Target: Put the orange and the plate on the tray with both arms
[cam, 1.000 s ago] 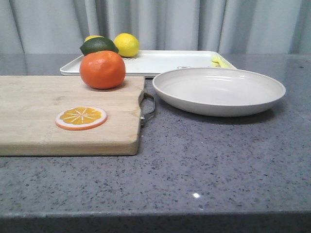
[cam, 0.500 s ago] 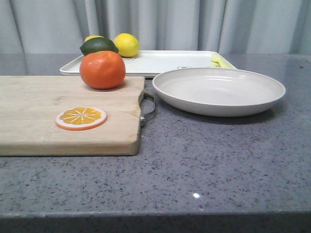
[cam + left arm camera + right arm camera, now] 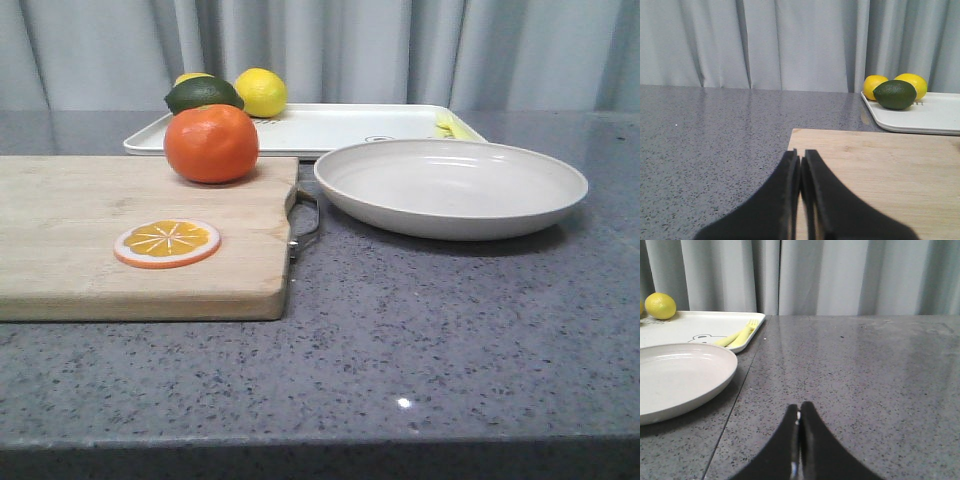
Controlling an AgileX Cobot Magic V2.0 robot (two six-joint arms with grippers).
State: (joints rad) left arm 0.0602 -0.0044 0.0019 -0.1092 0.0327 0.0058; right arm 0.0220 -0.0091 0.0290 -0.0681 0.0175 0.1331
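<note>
Grey curtains hang behind a speckled grey tabletop where nothing has yet been lifted. At the far edge sits the white tray, already carrying a lemon, a dark green fruit with a second yellow fruit just behind it, and a pale yellow fork near its right end; its middle is bare, which looks like the room left for the two incoming items. The orange rests on the far right corner of a wooden cutting board along the left edge of the tabletop, just in front of the tray. An orange slice lies flat nearer the board's front. The plate stands empty on the tabletop to the right of the board's metal handle, just in front of the tray's right half.

Neither arm shows in the front view. The left end effector hovers low over the board's left part with its fingers pressed together, holding nothing; the orange is out of its view. The right end effector is likewise pressed together and empty, low over bare tabletop, to the right of the plate. Each arm appears stationed on the side of its own target, so both approaches likely lie ahead.
</note>
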